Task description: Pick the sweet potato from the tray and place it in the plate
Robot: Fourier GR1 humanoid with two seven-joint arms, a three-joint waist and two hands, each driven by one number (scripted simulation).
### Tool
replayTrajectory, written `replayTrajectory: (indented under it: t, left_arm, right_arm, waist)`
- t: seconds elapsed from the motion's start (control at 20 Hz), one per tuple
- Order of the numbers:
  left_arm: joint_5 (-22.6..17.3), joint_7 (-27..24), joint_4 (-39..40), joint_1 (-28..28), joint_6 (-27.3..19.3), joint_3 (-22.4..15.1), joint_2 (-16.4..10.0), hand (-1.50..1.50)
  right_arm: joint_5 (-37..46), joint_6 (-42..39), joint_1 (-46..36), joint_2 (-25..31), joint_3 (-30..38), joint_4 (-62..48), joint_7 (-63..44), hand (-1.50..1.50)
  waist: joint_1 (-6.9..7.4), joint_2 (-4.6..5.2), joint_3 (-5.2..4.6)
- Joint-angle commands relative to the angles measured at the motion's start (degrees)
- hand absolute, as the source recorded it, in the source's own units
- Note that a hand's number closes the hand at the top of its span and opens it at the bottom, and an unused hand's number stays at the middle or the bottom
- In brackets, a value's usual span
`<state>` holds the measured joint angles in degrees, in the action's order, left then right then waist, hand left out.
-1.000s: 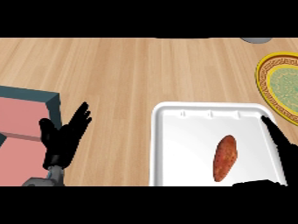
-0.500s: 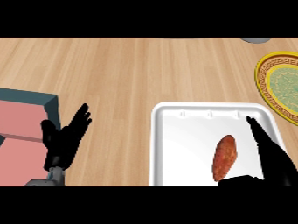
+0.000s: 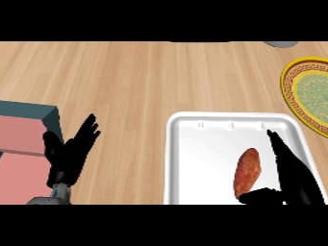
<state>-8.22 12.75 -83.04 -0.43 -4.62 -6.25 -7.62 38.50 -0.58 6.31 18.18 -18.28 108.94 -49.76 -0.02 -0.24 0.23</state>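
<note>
So on the wooden counter (image 3: 138,81) nothing big has shifted in the last second. The white tray (image 3: 202,158) sits right where it was in front of me, and the yellow-rimmed plate (image 3: 321,93) is still off past the tray's far right corner with nothing on it. The teal box (image 3: 14,134) with the pink inside has shifted a little further left and nearer to me.

My left hand (image 3: 70,153) is just parked beside that box, fingers up and relaxed, same as before. It's not part of this.

The main change is my right hand (image 3: 294,180). A second ago it was out over the tray's right rim, and now it has slid inward over the tray. The fingers are straight and lie along the right side of the sweet potato (image 3: 248,170), just beside it. My thumb pokes out under the potato's near end.

It's released, nothing grabbed yet. The potato lies flat roughly in the middle of the tray, same spot, pointing roughly away from me.

I'd say I'm lined up for the pick now. Next I need to curl round it, then lift and carry it up and right to the plate.
</note>
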Motion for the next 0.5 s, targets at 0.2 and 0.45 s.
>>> replayTrajectory:
  t: [0.2, 0.45]
  left_arm:
    - [1.5, -1.7, 5.6, -1.2, 0.5, 1.7, 1.2, 0.0]
    - [-0.2, -2.1, 1.0, 3.4, 2.8, 2.5, -0.2, 0.0]
  right_arm:
    - [2.0, -0.6, -2.4, -4.4, 0.1, -9.1, 4.0, -1.5]
    - [3.6, -2.5, -2.2, -1.2, -1.1, -12.7, 11.0, 1.5]
  waist:
    - [0.05, 0.28, -0.23]
    - [0.27, 0.23, -0.22]
